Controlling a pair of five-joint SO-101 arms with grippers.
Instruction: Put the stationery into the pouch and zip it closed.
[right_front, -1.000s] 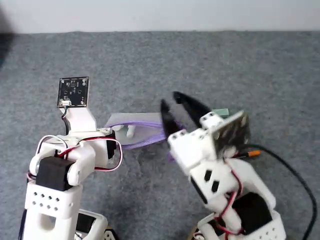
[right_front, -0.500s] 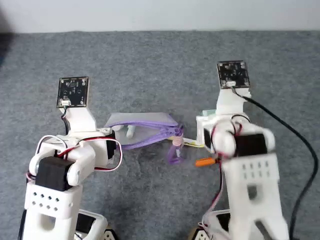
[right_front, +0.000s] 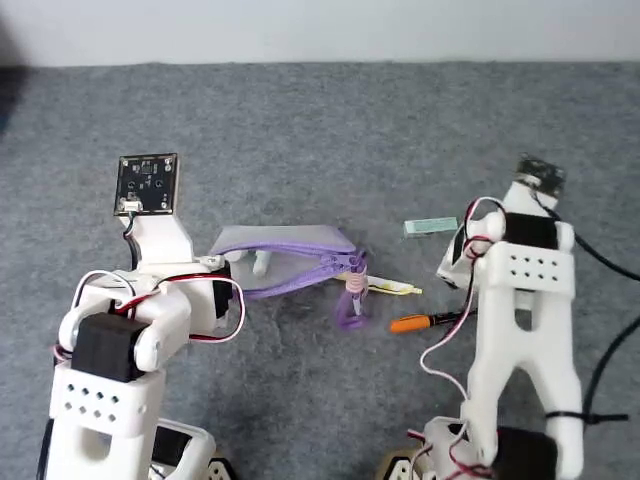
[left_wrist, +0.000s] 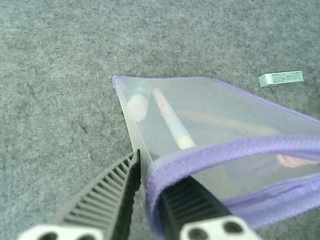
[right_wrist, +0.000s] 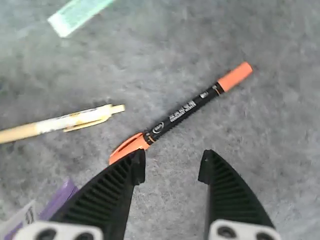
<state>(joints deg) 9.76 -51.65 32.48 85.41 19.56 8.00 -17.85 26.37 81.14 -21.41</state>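
Observation:
A translucent pouch (right_front: 285, 252) with purple zip trim lies mid-table. My left gripper (left_wrist: 147, 172) is shut on the pouch's (left_wrist: 215, 117) end, at its purple edge. Inside the pouch lie a cream pen (left_wrist: 171, 119) and a white stick with a green cap (left_wrist: 137, 102). A purple strap loop with a pink band hangs at its mouth. On the carpet beside the mouth lie a yellow pen (right_front: 395, 290), an orange marker (right_front: 425, 322) and a green eraser (right_front: 431, 228). My right gripper (right_wrist: 170, 167) hangs open just above the orange marker (right_wrist: 182, 119), holding nothing.
The grey carpet table (right_front: 330, 130) stretches free beyond the pouch, up to a white wall. The left arm's body (right_front: 120, 340) and the right arm's body (right_front: 520, 330) take up the near side. In the right wrist view the yellow pen (right_wrist: 60, 122) lies left of the marker, and the eraser at the upper left.
The right arm has swung away from the pouch's mouth to the right and now hangs over the orange marker. The left arm and the pouch have kept still.

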